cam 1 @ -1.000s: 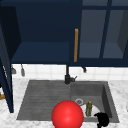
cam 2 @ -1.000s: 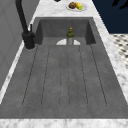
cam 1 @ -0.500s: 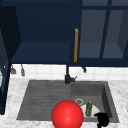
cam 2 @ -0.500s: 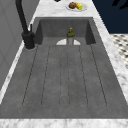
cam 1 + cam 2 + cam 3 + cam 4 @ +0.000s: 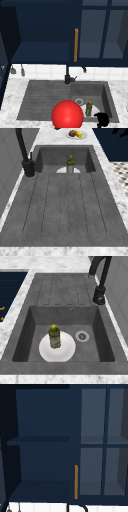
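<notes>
green bottle (image 5: 70, 163) upright on a white plate (image 5: 61, 170) in the sink basin (image 5: 64, 155), ribbed drainboard (image 5: 64, 205) in front, black faucet (image 5: 25, 153) at left, fruit plate (image 5: 76, 134) on the countertop (image 5: 50, 135) beyond

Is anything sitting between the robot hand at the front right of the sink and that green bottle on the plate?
Nothing visible does. The right robot hand hangs in front of the counter, well away from the green bottle, which stands upright on the white plate. The drain lies off to the side.

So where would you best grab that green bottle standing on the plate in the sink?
Probably round the body of the green bottle, below its yellow cap, coming from above: it stands upright on the white plate, and the sink walls crowd a sideways approach. The right hand shows nearest.
</notes>
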`<state>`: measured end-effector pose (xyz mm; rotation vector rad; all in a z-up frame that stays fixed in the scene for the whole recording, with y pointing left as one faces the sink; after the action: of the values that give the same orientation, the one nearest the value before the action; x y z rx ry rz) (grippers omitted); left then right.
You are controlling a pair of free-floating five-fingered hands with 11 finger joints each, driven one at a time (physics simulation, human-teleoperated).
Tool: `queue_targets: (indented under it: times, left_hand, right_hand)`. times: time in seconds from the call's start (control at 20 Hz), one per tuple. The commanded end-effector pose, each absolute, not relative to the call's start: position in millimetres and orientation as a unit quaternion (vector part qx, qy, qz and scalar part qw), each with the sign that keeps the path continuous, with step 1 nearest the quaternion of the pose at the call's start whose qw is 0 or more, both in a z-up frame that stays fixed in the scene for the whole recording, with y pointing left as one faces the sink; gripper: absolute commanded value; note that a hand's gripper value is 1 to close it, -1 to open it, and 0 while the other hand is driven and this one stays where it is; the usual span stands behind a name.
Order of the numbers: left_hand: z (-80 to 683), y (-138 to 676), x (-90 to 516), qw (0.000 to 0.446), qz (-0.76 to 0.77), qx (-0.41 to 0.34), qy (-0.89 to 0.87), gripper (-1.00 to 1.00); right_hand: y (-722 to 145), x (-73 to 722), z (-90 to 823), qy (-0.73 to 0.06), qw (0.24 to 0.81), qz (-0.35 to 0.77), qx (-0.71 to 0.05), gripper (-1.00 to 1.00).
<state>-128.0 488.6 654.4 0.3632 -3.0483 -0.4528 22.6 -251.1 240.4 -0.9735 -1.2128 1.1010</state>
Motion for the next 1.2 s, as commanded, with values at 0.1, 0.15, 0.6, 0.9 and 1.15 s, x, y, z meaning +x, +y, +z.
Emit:
queue_targets:
  times: [0.1, 0.15, 0.6, 0.9, 1.15]
  left_hand:
    - [656, 497, -140, 0.013, -0.152, 0.098, -0.983, -1.0]
    - [656, 499, -148, 0.011, -0.155, 0.091, -0.984, -1.0]
    - [650, 523, -206, 0.008, -0.164, 0.069, -0.984, -1.0]
    - [643, 529, -234, 0.007, -0.172, 0.058, -0.983, -1.0]
    - [629, 520, -252, 0.009, -0.175, 0.044, -0.984, -1.0]
  right_hand:
    - [-251, 23, 240, -0.519, 0.579, 0.471, -0.416, 0.0]
    - [-251, 23, 240, -0.519, 0.579, 0.471, -0.416, 0.0]
    - [-251, 23, 240, -0.519, 0.579, 0.471, -0.416, 0.0]
    - [-251, 23, 240, -0.519, 0.579, 0.471, -0.416, 0.0]
    - [-251, 23, 240, -0.519, 0.579, 0.471, -0.416, 0.0]
